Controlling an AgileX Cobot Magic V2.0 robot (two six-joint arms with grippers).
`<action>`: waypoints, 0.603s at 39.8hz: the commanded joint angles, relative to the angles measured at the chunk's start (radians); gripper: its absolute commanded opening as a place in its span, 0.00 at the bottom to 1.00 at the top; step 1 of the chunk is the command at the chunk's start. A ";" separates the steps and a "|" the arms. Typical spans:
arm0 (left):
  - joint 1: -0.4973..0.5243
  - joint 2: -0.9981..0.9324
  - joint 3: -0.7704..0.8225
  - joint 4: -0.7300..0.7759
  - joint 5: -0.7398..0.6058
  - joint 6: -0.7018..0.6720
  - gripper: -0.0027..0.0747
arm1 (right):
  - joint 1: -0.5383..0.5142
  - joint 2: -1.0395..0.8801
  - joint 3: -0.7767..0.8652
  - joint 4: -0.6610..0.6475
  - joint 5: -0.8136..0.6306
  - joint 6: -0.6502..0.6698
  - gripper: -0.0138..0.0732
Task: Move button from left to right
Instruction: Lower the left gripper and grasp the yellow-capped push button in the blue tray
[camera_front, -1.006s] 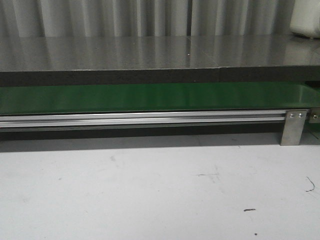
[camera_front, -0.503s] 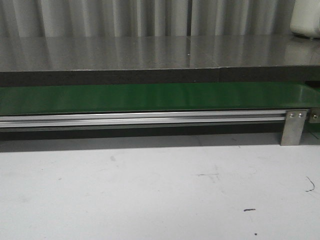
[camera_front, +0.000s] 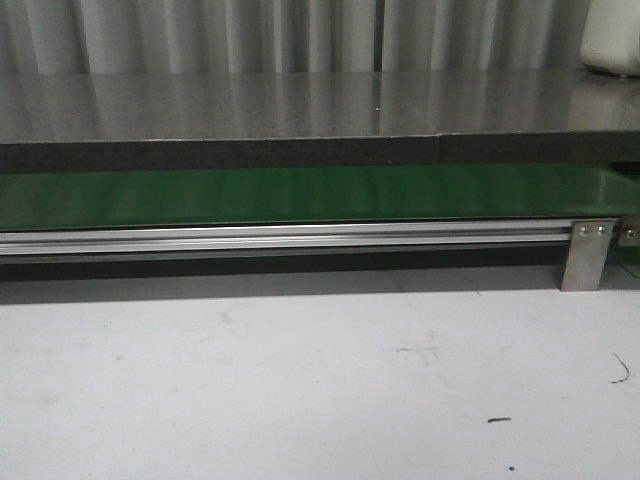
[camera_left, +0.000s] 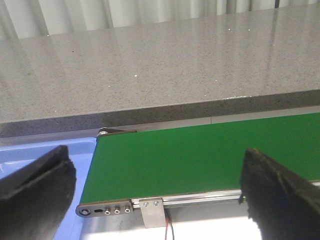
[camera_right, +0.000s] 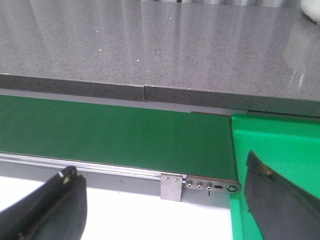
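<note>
Nearest in each wrist view are the grippers. The left gripper (camera_left: 157, 192) has its black fingers (camera_left: 35, 192) spread wide, holding and touching nothing; it hangs over the left end of the green conveyor belt (camera_left: 200, 155), beside a blue bin (camera_left: 47, 150). The right gripper (camera_right: 162, 202) is likewise spread and empty, over the belt's right end, next to a green bin (camera_right: 280, 145). Beyond lies the grey speckled countertop (camera_front: 300, 105). The button appears in no view (its place cannot be told). By judgement it would be light, rigid and smooth-capped; the boxy body should offer flatter, surer faces to pinch than the round cap.
</note>
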 joint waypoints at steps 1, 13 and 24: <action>0.012 0.066 -0.069 -0.011 -0.068 -0.013 0.80 | -0.007 0.009 -0.035 0.003 -0.080 -0.005 0.91; 0.214 0.396 -0.334 -0.032 0.020 -0.046 0.79 | -0.007 0.009 -0.035 0.003 -0.080 -0.005 0.91; 0.378 0.655 -0.569 0.025 0.070 -0.010 0.79 | -0.007 0.009 -0.035 0.003 -0.079 -0.005 0.91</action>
